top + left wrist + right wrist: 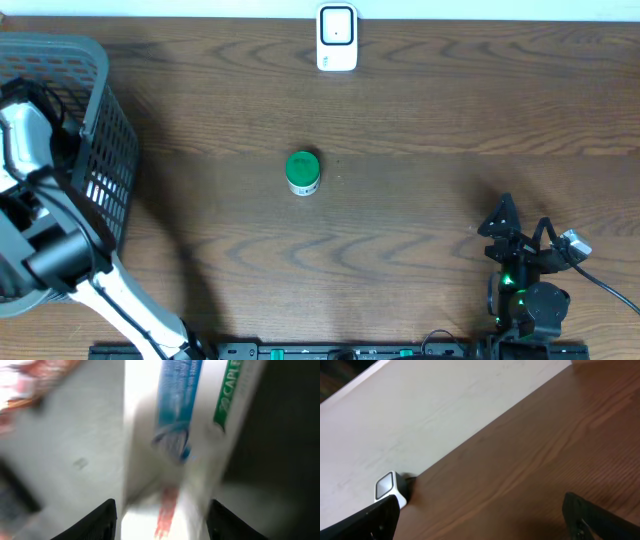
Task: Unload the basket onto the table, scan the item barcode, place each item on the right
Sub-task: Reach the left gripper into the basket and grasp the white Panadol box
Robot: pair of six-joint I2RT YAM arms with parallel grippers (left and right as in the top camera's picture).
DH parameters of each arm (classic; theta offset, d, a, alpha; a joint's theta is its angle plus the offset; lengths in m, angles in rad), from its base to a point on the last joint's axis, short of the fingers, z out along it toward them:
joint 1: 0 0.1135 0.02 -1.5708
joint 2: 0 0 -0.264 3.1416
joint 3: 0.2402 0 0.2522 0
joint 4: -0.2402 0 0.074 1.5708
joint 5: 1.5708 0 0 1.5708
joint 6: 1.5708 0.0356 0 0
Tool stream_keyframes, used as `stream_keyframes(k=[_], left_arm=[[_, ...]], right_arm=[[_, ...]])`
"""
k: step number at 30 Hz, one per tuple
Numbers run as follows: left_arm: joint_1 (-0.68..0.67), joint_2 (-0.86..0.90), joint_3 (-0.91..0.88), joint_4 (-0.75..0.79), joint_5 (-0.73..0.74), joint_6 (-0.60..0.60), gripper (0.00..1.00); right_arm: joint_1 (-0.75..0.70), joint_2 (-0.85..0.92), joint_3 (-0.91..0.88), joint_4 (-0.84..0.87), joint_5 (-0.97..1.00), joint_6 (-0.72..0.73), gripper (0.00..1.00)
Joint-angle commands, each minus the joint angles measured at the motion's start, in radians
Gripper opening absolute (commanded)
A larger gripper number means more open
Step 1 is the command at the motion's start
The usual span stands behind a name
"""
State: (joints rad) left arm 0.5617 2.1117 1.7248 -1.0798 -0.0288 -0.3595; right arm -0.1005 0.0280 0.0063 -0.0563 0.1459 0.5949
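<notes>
The left wrist view is blurred. It shows a white box [170, 460] with blue and green print between my left gripper's [162, 506] black fingers [105, 520], which close against its sides. From overhead the left arm [30, 150] reaches down into the grey basket [100, 120], and its gripper is hidden there. No barcode can be made out on the box. The white scanner [337, 38] stands at the table's far edge, and the right wrist view shows the scanner [387, 487] too. My right gripper [520, 225] rests open at the near right, its fingertips [482, 515] wide apart over bare wood.
A small jar with a green lid [303, 172] stands in the middle of the wooden table. The basket takes up the left edge. A pale wall strip [445, 410] runs behind the scanner.
</notes>
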Motion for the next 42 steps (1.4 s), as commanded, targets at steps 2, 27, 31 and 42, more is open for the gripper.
stream_keyframes(k=[2,27,31,42], left_arm=[[0.006,-0.208,0.003,-0.018,-0.043,0.003,0.57],[0.022,-0.164,-0.167,0.164,-0.071,0.000,0.97],[0.022,-0.108,-0.167,0.192,-0.058,-0.001,0.98],[0.022,0.053,-0.168,0.227,-0.031,0.000,0.98]], right_arm=[[-0.014,-0.003,-0.001,-0.004,-0.001,-0.008,0.99],[-0.014,-0.003,-0.001,-0.005,-0.001,-0.008,0.99],[-0.014,-0.003,-0.001,-0.004,-0.001,-0.008,0.99],[-0.014,-0.003,-0.001,-0.004,-0.001,-0.008,0.99]])
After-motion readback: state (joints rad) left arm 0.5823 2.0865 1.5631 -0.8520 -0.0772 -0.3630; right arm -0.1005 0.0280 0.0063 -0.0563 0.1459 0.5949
